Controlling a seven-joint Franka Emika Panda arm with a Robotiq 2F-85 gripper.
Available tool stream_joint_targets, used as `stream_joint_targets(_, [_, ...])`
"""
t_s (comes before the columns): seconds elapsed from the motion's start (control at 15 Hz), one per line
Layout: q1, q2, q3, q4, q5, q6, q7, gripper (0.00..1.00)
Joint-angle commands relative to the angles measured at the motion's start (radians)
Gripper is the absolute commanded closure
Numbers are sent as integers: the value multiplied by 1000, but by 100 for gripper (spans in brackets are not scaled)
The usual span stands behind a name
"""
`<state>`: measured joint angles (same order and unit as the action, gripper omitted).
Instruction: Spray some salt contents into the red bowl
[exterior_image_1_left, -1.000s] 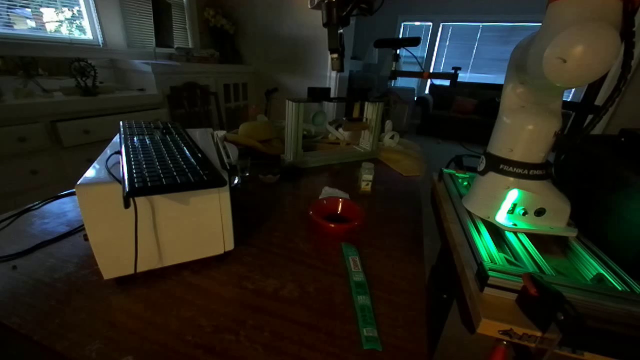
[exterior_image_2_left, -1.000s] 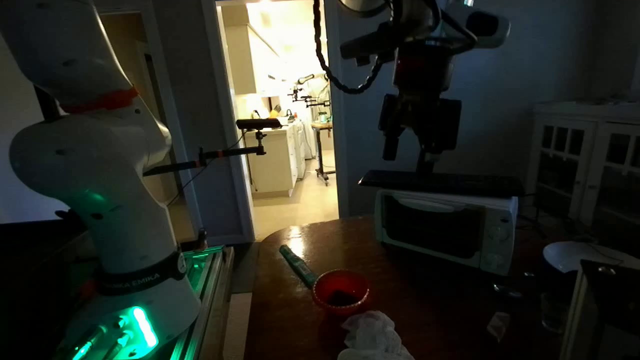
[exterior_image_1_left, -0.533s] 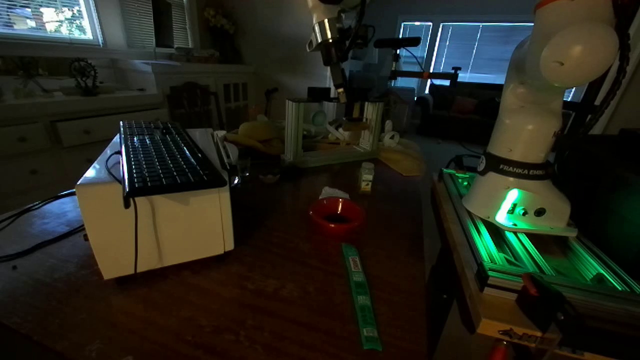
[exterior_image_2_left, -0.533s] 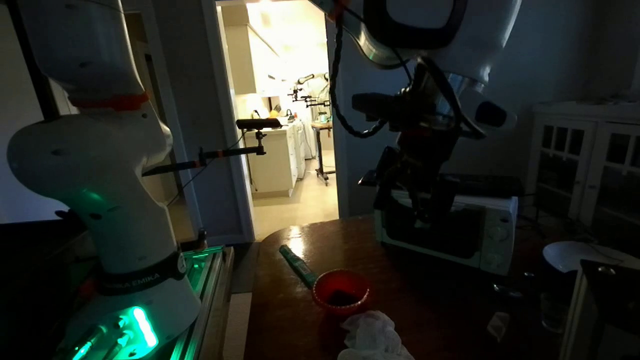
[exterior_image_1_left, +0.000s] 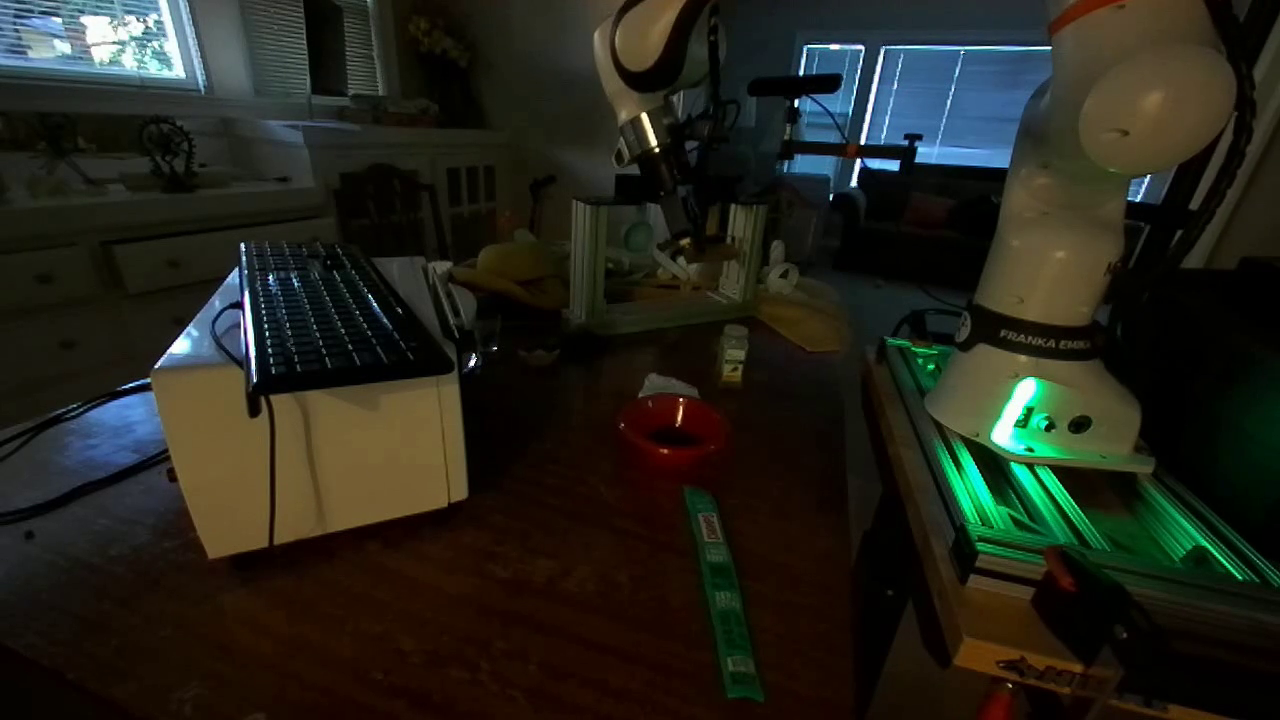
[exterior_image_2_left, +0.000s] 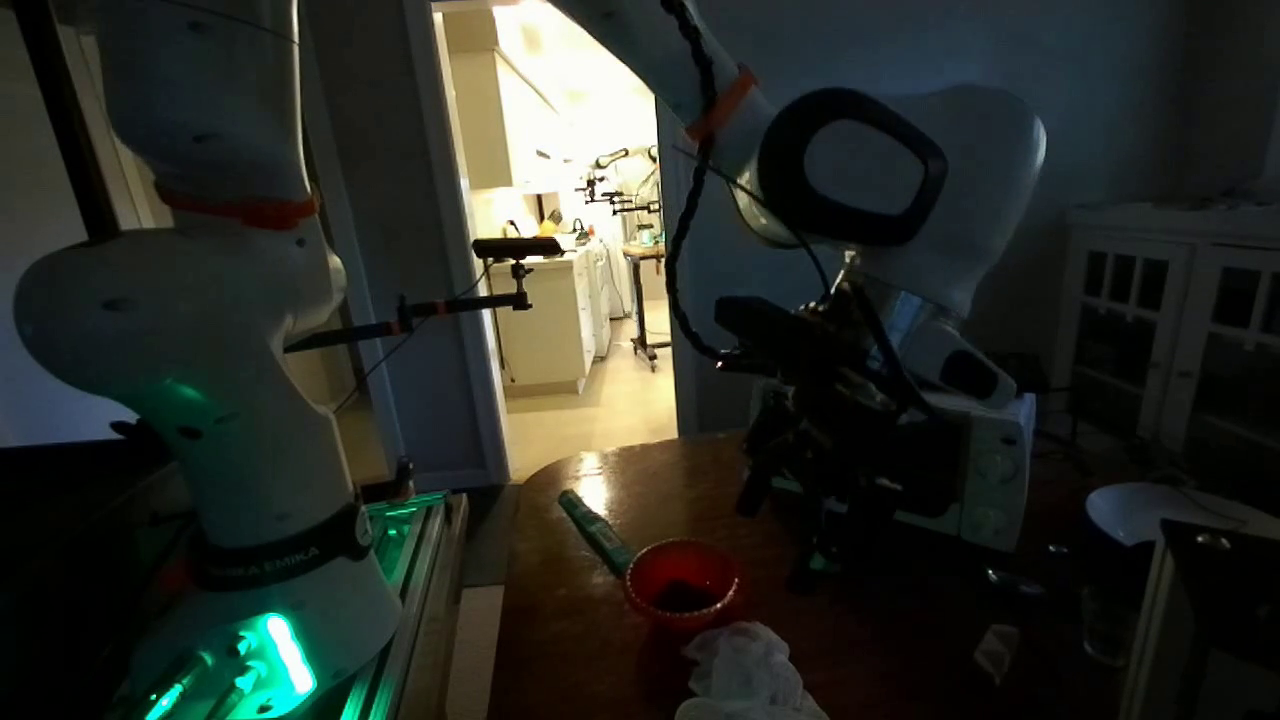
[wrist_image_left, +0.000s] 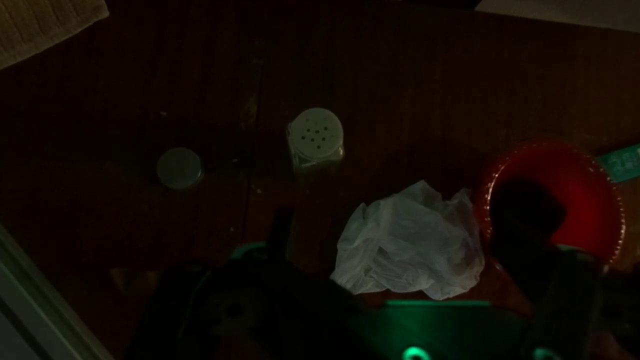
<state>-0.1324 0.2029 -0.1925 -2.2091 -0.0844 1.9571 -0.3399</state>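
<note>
Spreading out in dim light, the wooden table (exterior_image_1_left: 560, 600) shines nearest a bright kitchen (exterior_image_2_left: 545, 310); blinds (exterior_image_1_left: 960, 110) hang in the background. One table edge runs alongside the arm's base (exterior_image_1_left: 1040, 420), a gap between. The oven (exterior_image_1_left: 380, 460), carrying a keyboard (exterior_image_1_left: 330, 310), bounds one side; a stretch of wood separates it from the bowl (exterior_image_2_left: 695, 558), with packet (exterior_image_1_left: 722, 600) and bag (wrist_image_left: 410, 245) just beside. Above the table, the claw (wrist_image_left: 400, 225) gapes wide; in the wrist view the shaker (wrist_image_left: 316, 135) stands upright beyond it, apart, and the bowl is partly hidden behind one jaw.
</note>
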Motion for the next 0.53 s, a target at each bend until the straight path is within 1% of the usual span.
stream_joint_targets(0.0, [-23, 59, 20, -37, -34, 94, 15, 0])
stream_joint_targets(0.2, [-37, 103, 22, -56, -33, 148, 11, 0])
stream_joint_targets(0.27, [-43, 114, 22, -47, -22, 127, 15, 0])
stream_joint_targets(0.33, [-41, 94, 29, -44, -16, 114, 9, 0])
stream_joint_targets(0.47, [-48, 111, 29, -44, -16, 114, 9, 0])
